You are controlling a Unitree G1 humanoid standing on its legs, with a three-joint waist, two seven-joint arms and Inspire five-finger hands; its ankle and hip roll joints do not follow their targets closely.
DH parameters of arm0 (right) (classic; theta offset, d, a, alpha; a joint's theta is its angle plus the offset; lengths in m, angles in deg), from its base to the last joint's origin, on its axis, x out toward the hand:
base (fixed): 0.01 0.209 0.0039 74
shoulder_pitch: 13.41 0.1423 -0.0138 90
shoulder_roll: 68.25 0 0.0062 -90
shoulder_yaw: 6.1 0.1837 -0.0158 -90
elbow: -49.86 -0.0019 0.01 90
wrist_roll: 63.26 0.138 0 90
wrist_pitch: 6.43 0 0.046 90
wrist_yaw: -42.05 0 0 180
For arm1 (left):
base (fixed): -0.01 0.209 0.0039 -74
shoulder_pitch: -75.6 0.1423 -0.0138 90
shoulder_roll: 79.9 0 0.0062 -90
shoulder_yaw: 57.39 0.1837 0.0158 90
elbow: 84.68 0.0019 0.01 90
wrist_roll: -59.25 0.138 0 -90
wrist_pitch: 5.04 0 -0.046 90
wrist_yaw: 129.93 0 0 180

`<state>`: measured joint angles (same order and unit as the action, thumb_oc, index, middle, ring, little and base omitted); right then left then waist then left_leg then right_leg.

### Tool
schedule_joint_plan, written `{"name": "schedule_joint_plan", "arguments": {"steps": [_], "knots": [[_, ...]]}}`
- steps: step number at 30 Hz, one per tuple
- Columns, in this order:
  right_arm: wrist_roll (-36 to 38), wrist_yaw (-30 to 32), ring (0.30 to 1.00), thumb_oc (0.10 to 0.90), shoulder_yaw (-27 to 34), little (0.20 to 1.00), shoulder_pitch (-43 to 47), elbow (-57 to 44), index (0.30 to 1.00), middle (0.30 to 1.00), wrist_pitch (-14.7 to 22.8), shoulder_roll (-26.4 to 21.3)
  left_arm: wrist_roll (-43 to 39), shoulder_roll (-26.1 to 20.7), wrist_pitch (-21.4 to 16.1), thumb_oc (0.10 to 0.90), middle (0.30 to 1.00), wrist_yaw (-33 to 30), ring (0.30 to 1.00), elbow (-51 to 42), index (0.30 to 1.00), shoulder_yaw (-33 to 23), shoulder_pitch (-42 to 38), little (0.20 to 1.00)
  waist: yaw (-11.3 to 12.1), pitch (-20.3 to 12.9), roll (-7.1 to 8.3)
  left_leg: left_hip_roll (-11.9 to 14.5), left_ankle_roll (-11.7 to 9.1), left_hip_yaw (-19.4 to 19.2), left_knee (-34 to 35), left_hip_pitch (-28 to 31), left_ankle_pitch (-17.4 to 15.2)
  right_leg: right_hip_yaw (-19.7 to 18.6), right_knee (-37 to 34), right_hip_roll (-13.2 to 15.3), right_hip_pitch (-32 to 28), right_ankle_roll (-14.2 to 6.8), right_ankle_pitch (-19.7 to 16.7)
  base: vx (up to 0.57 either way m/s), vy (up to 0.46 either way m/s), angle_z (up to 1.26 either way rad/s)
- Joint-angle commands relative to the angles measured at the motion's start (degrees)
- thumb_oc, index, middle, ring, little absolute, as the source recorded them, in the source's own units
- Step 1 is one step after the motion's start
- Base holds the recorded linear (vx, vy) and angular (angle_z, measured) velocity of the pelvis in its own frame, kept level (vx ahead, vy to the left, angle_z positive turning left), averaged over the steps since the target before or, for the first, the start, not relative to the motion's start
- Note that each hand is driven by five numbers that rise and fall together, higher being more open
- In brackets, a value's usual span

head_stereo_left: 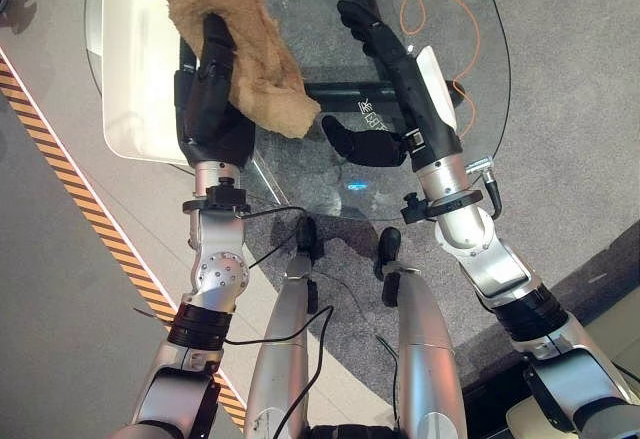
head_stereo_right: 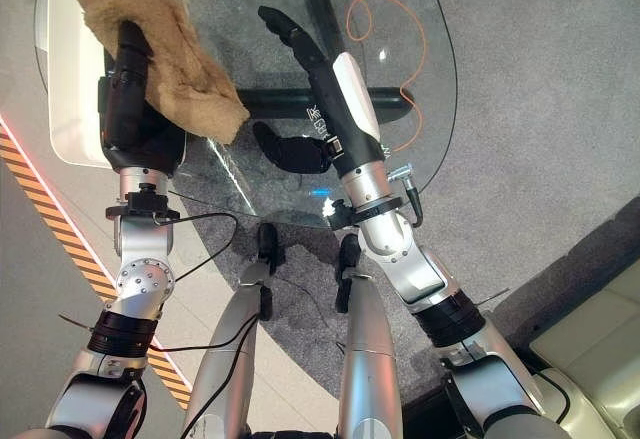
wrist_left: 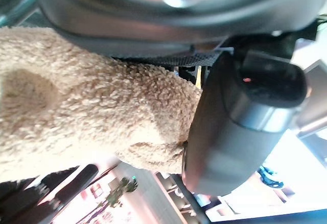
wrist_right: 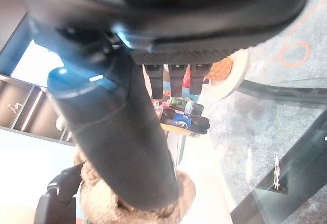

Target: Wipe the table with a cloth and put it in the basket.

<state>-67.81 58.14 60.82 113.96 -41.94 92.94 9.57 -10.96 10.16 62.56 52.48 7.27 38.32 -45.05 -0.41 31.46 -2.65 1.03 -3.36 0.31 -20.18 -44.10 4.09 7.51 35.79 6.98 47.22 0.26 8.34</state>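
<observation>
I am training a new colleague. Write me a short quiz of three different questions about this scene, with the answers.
1. True or false: the cloth is held by the right hand.
2. Multiple choice: where does the held cloth hang? A) over the left part of the glass table, beside the white basket; B) on the grey floor; C) inside the basket.
3. Fill the gap: the right hand's fingers are ____ and hold nothing.

Key
1. False: the left hand grips it, fingers curled round it.
2. A
3. Straight: the hand reaches out over the glass, thumb spread to the side.
</observation>
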Motion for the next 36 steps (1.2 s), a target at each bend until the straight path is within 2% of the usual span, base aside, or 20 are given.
{"name": "schedule_joint_plan", "arguments": {"steps": [1, 8, 15, 20, 26, 31, 36], "knots": [[-1.56, 2.15, 0.900, 0.800, 2.87, 0.900, 3.64, -9.35, 0.900, 0.900, 7.82, 2.79, 6.48, 0.67, -7.61, 0.100, 0.300, 1.08, 0.300, -10.85, 0.300, -4.15, -6.11, 0.200, 0.19, -1.66, 0.27, -4.08, 2.48, -3.37, -3.24, 2.32, -6.89, 1.25, -5.36, -3.85, -2.73, -1.18, -0.73, 0.00, 0.000, 0.00], [-2.74, 5.52, 0.900, 0.800, 3.34, 0.900, 4.11, -8.46, 0.900, 0.900, 7.37, 2.83, 11.37, -0.20, -10.20, 0.100, 0.300, -3.79, 0.300, -9.31, 0.300, -5.14, -6.50, 0.200, 0.16, -1.66, 0.21, -3.97, 2.27, -3.47, -3.30, 2.45, -6.97, 1.04, -5.41, -3.92, -2.88, -1.16, -0.63, 0.00, 0.000, 0.00], [-3.00, 14.82, 0.900, 0.800, 5.87, 0.900, 1.79, -2.98, 0.900, 0.900, 6.32, 2.32, 15.80, -1.98, -14.13, 0.100, 0.300, -8.05, 0.300, -6.70, 0.300, -7.47, -6.26, 0.200, -0.15, -1.66, -0.03, -3.83, 2.11, -3.66, -3.54, 2.47, -7.22, 0.75, -5.05, -3.96, -2.82, -1.11, -0.33, 0.00, 0.000, 0.00], [-2.77, 25.45, 0.900, 0.800, 8.61, 0.900, -0.73, 5.38, 0.900, 0.900, 6.31, 2.54, 18.34, -3.50, -16.31, 0.100, 0.300, -11.78, 0.300, -3.11, 0.300, -8.91, -6.12, 0.200, -0.57, -1.66, -0.19, -3.75, 2.15, -3.79, -3.78, 2.67, -7.56, 0.41, -4.79, -3.99, -2.89, -1.06, -0.08, 0.01, 0.019, -0.04], [0.73, 33.02, 0.900, 0.800, 11.15, 0.900, -0.88, 16.53, 0.900, 0.900, 6.40, 0.32, 19.93, -5.97, -18.60, 0.100, 0.300, -16.07, 0.300, 2.50, 0.300, -10.34, -7.15, 0.200, -0.70, -1.66, -0.74, -3.65, 2.21, -3.75, -3.66, 2.98, -7.89, 0.06, -4.65, -4.04, -2.95, -0.97, 0.26, 0.00, 0.015, -0.01], [5.12, 36.74, 0.900, 0.800, 12.22, 0.900, -0.41, 25.93, 0.900, 0.900, 7.73, -1.39, 20.50, -8.13, -19.44, 0.100, 0.300, -18.55, 0.300, 7.01, 0.300, -11.16, -8.72, 0.200, -0.65, -1.66, -1.07, -3.41, 2.22, -3.72, -3.65, 2.99, -8.07, -0.08, -4.44, -4.05, -2.83, -0.92, 0.45, 0.00, 0.005, -0.01], [11.92, 39.24, 0.900, 0.800, 13.26, 0.900, 0.02, 37.70, 0.900, 0.900, 10.17, -3.04, 25.26, -11.49, -19.77, 0.100, 0.300, -26.29, 0.300, 12.26, 0.300, -11.32, -11.61, 0.200, -0.63, -1.66, -1.43, -3.19, 2.27, -3.54, -3.75, 2.64, -8.17, -0.18, -4.23, -4.21, -2.52, -0.81, 0.63, 0.00, 0.000, 0.00]]}}
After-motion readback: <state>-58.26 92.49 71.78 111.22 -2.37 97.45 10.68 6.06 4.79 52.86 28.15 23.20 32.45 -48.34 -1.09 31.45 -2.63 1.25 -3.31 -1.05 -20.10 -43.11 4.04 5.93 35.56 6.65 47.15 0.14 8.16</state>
